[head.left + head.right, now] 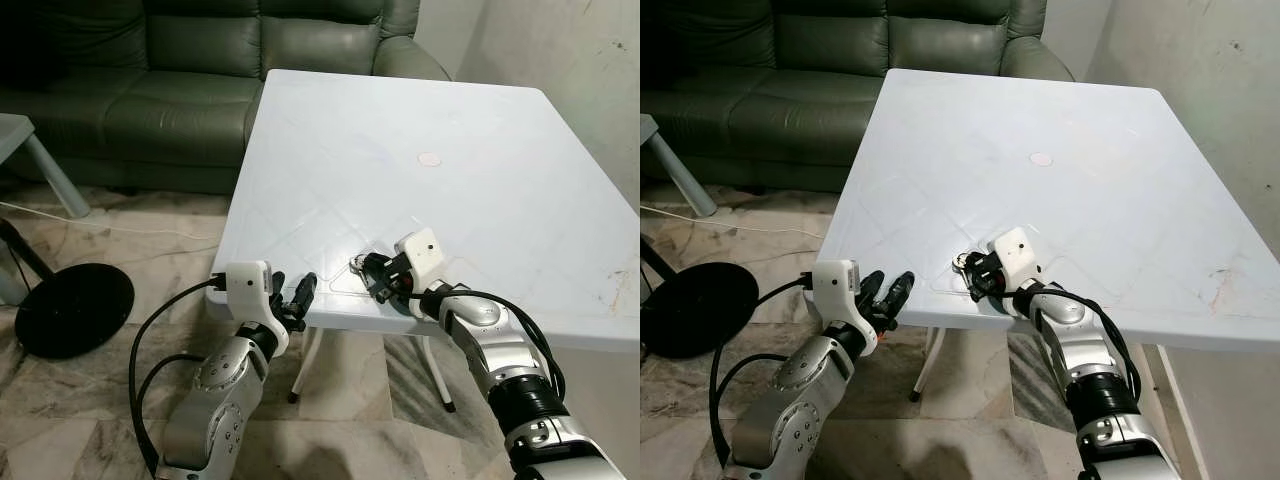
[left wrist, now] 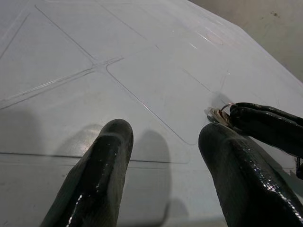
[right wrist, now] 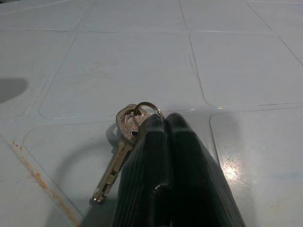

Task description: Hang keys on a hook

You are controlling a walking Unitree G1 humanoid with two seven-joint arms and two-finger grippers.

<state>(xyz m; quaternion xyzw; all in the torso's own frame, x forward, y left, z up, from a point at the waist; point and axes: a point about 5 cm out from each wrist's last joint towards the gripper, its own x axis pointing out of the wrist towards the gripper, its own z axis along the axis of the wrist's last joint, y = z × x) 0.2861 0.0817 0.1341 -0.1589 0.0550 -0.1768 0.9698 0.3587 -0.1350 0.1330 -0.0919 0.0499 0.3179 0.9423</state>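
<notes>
**Keys pinched at the table's near edge**

No writing can be read anywhere. The right gripper (image 3: 163, 124) is closed on the ring of the keys (image 3: 124, 142), which lie on the white table (image 1: 480, 130) near its front edge. The left gripper (image 1: 293, 297) hovers at that edge, fingers apart. Beyond the table stands a green sofa (image 1: 190, 90); beside it a black round base (image 1: 70, 308) sits on the floor

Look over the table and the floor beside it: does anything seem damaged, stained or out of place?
Rust-coloured streaks mark the white table near its right edge. A white cable trails loose across the floor.
</notes>
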